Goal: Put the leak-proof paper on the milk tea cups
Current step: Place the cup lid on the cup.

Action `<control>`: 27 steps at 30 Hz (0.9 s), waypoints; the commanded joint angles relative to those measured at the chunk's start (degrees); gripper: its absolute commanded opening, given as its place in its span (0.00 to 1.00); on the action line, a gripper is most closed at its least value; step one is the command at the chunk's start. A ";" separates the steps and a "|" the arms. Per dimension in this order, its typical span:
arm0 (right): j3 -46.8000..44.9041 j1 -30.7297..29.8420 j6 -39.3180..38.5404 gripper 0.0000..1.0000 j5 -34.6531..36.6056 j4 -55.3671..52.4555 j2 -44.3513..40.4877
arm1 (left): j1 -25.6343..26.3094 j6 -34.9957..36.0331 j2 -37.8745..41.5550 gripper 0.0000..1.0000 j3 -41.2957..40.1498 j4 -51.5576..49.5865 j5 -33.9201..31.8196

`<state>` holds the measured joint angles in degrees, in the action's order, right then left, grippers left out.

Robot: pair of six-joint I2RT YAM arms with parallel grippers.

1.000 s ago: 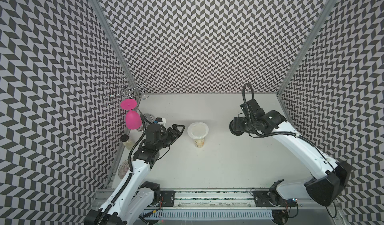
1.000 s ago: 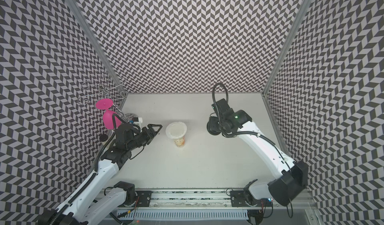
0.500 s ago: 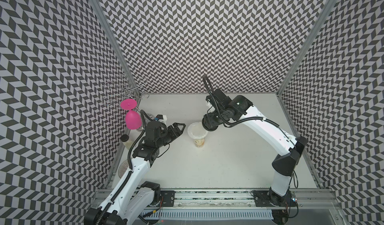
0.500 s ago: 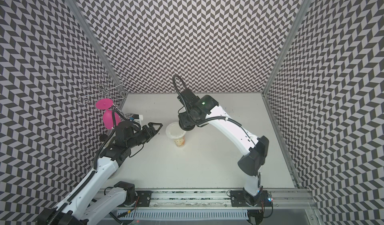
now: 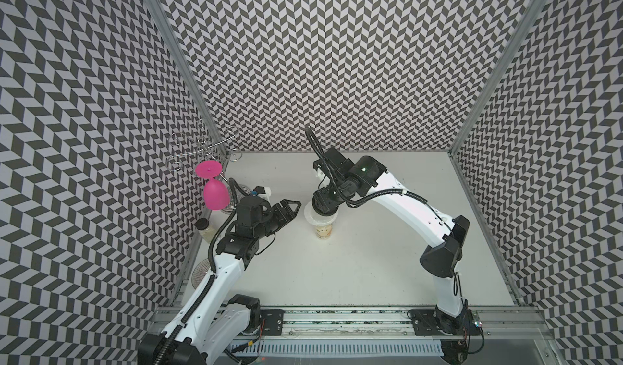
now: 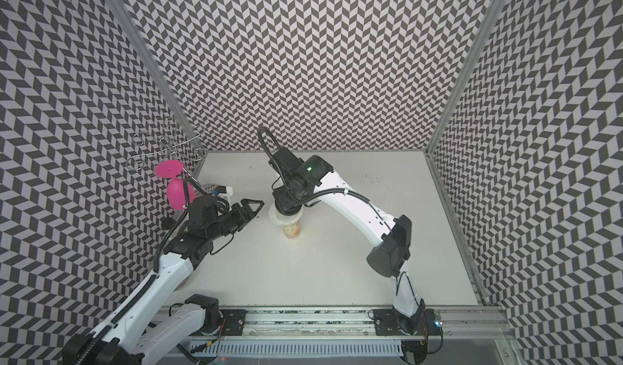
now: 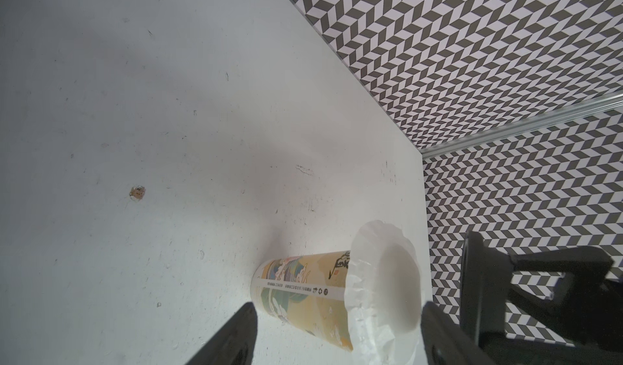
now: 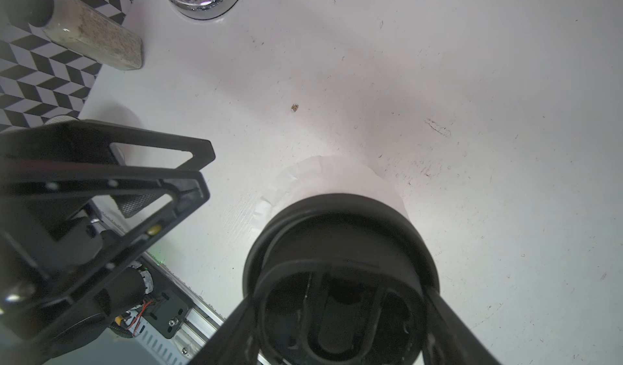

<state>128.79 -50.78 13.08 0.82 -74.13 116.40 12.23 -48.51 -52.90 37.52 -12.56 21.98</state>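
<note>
Seeing the leak-proof paper (image 7: pixel 384 279) draped over the mouth of the milk tea cup (image 7: pixel 303 299), directly underneath the right claw (image 5: pixel 325 205) and upright on the table (image 5: pixel 371 262), crinkly edge sticking out past the rim. Clamped in that right claw: a black round lid (image 8: pixel 340 232), hanging just above the paper. Then off to the side, the left claw (image 5: pixel 294 211) with fingers apart and nothing in it, tips just short of the cup, not touching.
</note>
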 commanded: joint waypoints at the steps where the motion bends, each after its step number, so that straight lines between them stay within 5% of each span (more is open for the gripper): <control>1: 1.30 -1.11 -1.08 0.52 1.56 1.27 1.17 | -0.45 1.05 0.61 0.77 1.83 -1.15 -1.06; 27: 0.98 -2.30 -1.64 0.56 3.12 -0.76 4.16 | -0.45 0.96 0.95 0.77 1.70 -1.78 -1.10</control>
<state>128.99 -52.73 12.03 3.38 -75.09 119.68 12.23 -48.25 -52.88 37.52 -13.80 21.67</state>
